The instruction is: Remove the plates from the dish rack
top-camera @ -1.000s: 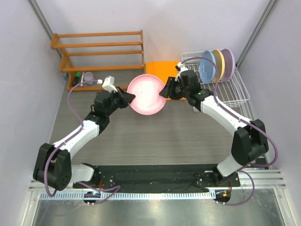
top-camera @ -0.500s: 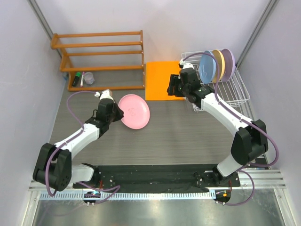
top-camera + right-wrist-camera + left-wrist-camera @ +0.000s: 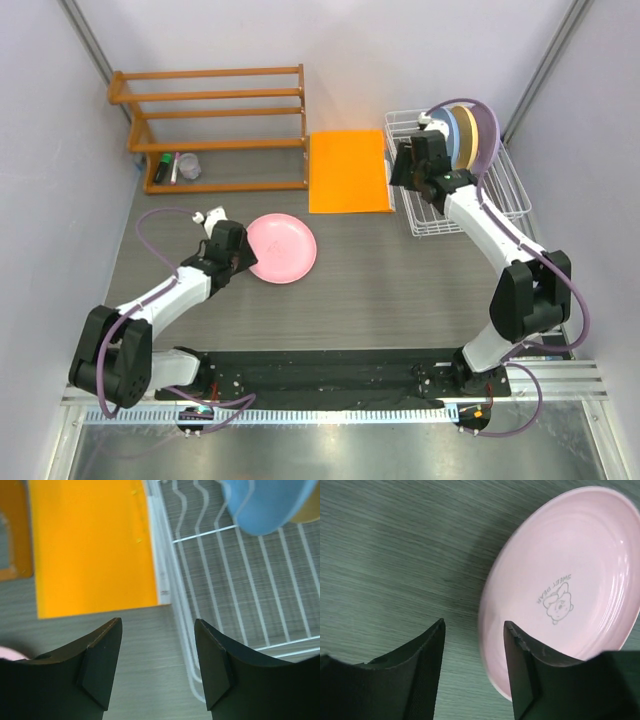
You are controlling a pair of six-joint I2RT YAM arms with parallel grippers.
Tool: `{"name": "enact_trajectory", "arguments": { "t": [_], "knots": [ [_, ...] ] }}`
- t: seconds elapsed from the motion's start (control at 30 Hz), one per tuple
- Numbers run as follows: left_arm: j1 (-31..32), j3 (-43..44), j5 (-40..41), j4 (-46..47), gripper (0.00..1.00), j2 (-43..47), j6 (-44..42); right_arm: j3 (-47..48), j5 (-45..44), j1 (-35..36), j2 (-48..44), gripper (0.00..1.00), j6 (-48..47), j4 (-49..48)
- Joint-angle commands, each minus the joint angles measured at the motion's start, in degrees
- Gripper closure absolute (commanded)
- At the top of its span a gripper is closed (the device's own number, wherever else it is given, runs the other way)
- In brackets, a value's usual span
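The left fingers [image 3: 243, 256] stand spread apart and grip nothing. Just ahead of them the pink plate [image 3: 565, 590] lies flat on the grey worktop [image 3: 380, 270], face up, with a small bear print at its centre. Its near rim reaches into the gap between the fingertips and passes under one of them; I cannot tell whether they touch.

The right fingers [image 3: 402, 172] are also parted and empty. They hover over the near-left rim of the white dish rack [image 3: 165, 580], with the orange mat [image 3: 90, 545] to one side of them. Ahead of them inside the rack, the light blue plate [image 3: 260, 505] stands on edge, with the pale orange-yellow plate [image 3: 466, 135] and the lavender plate [image 3: 488, 135] behind it.
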State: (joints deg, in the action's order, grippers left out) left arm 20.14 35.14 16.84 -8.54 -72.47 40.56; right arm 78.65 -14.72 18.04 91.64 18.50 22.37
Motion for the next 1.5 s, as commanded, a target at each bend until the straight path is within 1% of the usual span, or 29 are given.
{"name": "enact_trajectory", "arguments": {
  "t": [0.0,0.17,0.2,0.23,0.3,0.4,0.47,0.5,0.53,0.63,0.7,0.73,0.9,1.07,1.17,1.2,1.27,1.3,1.37,1.43,1.47],
  "knots": [
    [-0.1,0.0,4.0,-3.2,0.46,2.0,0.7,4.1,-3.4,-3.6,2.1,0.34,-2.7,-0.5],
    [0.0,0.4,3.6,-4.8,0.42,4.2,0.4,7.2,-6.8,-6.3,4.9,0.34,-5.0,-0.3],
    [0.0,0.4,3.2,-4.7,0.39,4.9,0.3,7.9,-7.2,-6.9,5.3,0.32,-6.0,-2.1],
    [-0.1,0.5,1.9,-4.1,0.39,5.6,0.0,9.1,-7.6,-7.1,6.1,0.31,-6.6,-2.1],
    [0.0,1.2,1.1,-4.2,0.39,8.0,-1.1,13.4,-10.8,-7.3,9.0,0.31,-8.0,-0.8],
    [-0.1,2.5,-0.8,-3.9,0.33,10.8,-3.0,18.1,-13.9,-7.3,12.7,0.31,-10.3,-0.5],
    [-0.1,3.4,-2.4,-3.2,0.33,12.0,-4.0,21.6,-17.3,-7.3,14.5,0.31,-13.5,-0.6],
    [-0.1,3.6,-2.9,-2.8,0.33,12.3,-4.3,22.9,-18.6,-7.3,17.0,0.31,-14.4,-0.6],
    [-0.1,3.8,-3.7,-2.3,0.33,12.4,-4.7,24.1,-20.3,-7.5,18.0,0.32,-16.9,-0.7],
    [-0.1,5.0,-6.2,-0.4,0.33,12.4,-5.2,29.4,-23.8,-7.5,22.2,0.32,-20.2,0.3],
    [0.0,5.7,-8.2,0.5,0.34,11.6,-5.8,30.9,-23.5,-7.7,24.1,0.32,-22.4,-0.9],
    [0.0,6.1,-8.6,0.8,0.34,11.3,-5.9,31.6,-25.3,-7.7,24.9,0.32,-23.8,-1.0],
    [0.0,6.6,-12.0,3.8,0.33,9.3,-6.7,35.7,-26.9,-8.1,28.9,0.33,-27.3,-1.8],
    [0.2,7.1,-12.7,4.8,0.31,7.9,-6.4,38.5,-27.5,-8.8,32.6,0.34,-29.6,-3.3],
    [0.1,7.0,-13.1,5.2,0.31,7.5,-6.4,39.6,-27.6,-9.4,34.3,0.36,-30.3,-3.6],
    [0.2,6.9,-13.1,5.5,0.31,7.3,-6.3,39.7,-27.6,-9.7,34.7,0.40,-30.5,-3.7],
    [0.2,6.8,-13.1,5.8,0.31,6.8,-6.3,39.9,-27.4,-10.0,35.4,0.44,-30.8,-4.2],
    [0.2,6.8,-13.0,5.7,0.31,6.7,-6.3,39.8,-27.6,-10.0,35.5,0.50,-31.4,-4.2],
    [0.2,6.8,-13.0,5.7,0.31,6.1,-6.4,39.7,-27.3,-10.3,35.8,0.52,-31.6,-4.3],
    [0.2,6.6,-13.0,5.7,0.31,6.1,-6.2,39.2,-27.5,-10.4,35.7,0.57,-31.9,-4.3],
    [0.2,6.4,-12.8,6.1,0.31,5.8,-6.1,39.0,-27.2,-10.5,35.7,0.61,-31.9,-4.3]
  ]
}}
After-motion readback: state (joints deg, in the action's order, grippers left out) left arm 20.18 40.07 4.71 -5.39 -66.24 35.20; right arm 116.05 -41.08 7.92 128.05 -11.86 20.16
